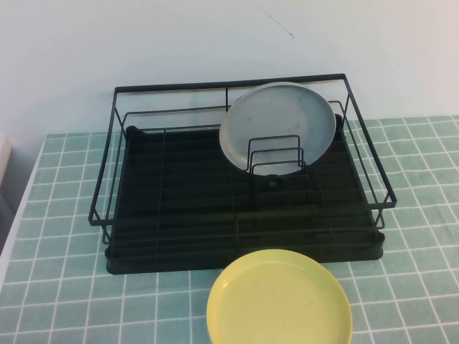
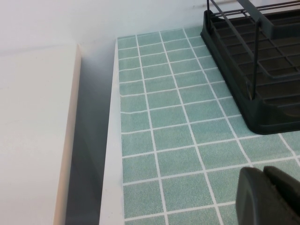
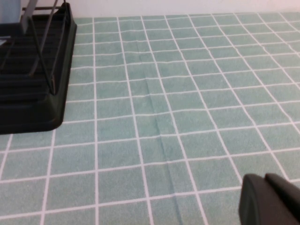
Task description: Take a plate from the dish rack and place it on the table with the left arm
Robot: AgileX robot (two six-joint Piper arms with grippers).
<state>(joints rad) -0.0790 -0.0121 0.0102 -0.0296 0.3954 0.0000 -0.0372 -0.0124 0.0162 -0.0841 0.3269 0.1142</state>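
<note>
The pale grey plate (image 1: 278, 127) stands on edge in the black wire dish rack (image 1: 172, 208), leaning against upright dividers toward the rack's back right. Neither arm shows in the high view. In the left wrist view my left gripper (image 2: 263, 174) is shut with nothing in it, hovering over the mint-green tiled table (image 2: 178, 117) near the table's left edge, apart from a corner of the dish rack (image 2: 262, 61). My right gripper (image 3: 262, 180) is shut and empty too, over bare table (image 3: 187, 103) to the right of the dish rack (image 3: 33, 79).
A yellow plate (image 1: 280, 301) lies flat on the table in front of the rack, at the near edge. A pale cream surface (image 2: 33, 136) borders the table's left edge across a dark gap. A white wall stands behind the rack.
</note>
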